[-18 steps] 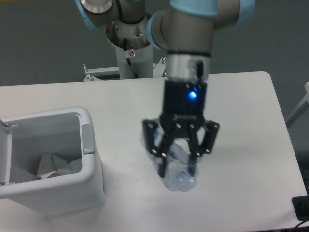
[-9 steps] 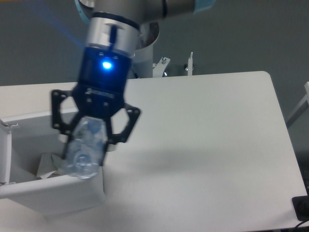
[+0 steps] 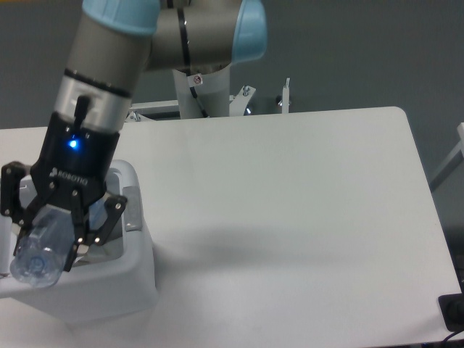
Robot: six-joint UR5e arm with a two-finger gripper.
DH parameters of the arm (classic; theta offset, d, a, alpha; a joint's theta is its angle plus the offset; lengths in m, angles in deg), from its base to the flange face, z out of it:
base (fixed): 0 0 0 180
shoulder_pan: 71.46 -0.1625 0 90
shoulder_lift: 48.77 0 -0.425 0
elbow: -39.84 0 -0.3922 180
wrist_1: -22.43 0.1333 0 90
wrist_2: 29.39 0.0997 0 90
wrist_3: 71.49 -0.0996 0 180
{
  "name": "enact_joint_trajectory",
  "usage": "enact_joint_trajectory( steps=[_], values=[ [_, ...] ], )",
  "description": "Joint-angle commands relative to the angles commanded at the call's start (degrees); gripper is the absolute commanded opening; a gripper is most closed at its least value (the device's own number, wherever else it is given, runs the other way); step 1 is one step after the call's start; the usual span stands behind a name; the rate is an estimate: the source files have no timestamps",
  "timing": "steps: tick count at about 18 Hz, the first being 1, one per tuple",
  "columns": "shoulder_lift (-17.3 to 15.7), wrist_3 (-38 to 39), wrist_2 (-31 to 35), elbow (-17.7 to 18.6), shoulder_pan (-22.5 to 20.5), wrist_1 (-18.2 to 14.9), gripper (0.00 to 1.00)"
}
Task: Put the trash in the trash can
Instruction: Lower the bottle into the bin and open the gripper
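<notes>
The bottle [image 3: 40,248] is showing as clear, bluish, glossy plastic, catching small highlights. The gripper [image 3: 45,243] clamped on it is looking like matt black metal or plastic. The trash can [image 3: 109,279] is appearing as smooth white plastic with a soft sheen. The table [image 3: 304,210] is presenting a smooth, matt white surface.

Clear bluish bottle [image 3: 40,246], pale highlights on base. Black gripper [image 3: 51,243], blue light glowing on body, white lettering below. Silver wrist ring, grey arm [image 3: 145,36] with light-blue joint caps. White trash can [image 3: 109,279], grey latch tab [image 3: 133,209]. White table [image 3: 290,217]. Dark grey backdrop.
</notes>
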Motion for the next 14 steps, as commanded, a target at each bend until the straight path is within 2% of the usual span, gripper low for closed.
enact_joint_trajectory(
  steps=[1,2,5,8,11,14],
  values=[
    [-0.52,-0.17,0.17,0.96,0.18,0.0,0.94],
    [-1.14,-0.26,0.18,1.14,0.27,0.0,1.0],
    [-2.98,0.35,0.17,1.93,0.18,-0.09,1.0],
    [-3.25,0.44,0.61,1.41,-1.74,-0.18,1.0],
    [-4.66,0.26,1.4,1.93,-7.35,-0.44,1.0],
    [-4.66,-2.44,7.19,1.5,-14.47,-0.88,1.0]
  ],
)
